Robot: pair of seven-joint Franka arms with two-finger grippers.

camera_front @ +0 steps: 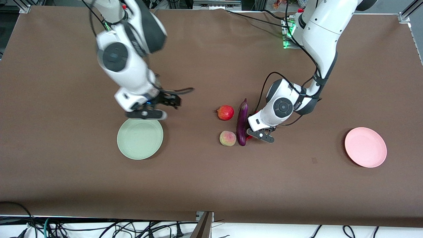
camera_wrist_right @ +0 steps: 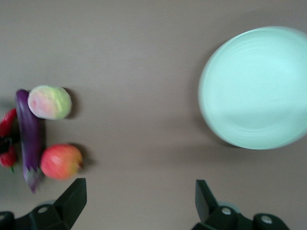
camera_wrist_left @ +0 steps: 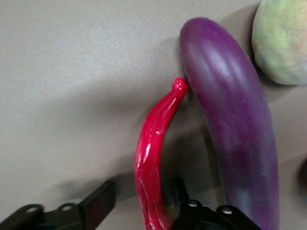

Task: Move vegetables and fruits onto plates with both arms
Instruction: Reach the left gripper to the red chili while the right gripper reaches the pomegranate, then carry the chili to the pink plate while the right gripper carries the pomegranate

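Pink plate (camera_front: 365, 147) awaits; your left gripper (camera_wrist_left: 139, 211), open, straddles the chili (camera_wrist_left: 152, 158) across its long axis. Right gripper (camera_wrist_right: 139, 201), open and empty, hovers by the green plate (camera_front: 140, 138).

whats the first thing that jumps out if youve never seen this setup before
The bright cluster mid-table draws the eye: a pomegranate, a peach nearer the front camera, and a long eggplant beside both. The left tool is down at the eggplant, open, its fingers straddling a red chili. The right tool hangs open over the rim of the bare green plate, while a pink plate waits at the left arm's end.
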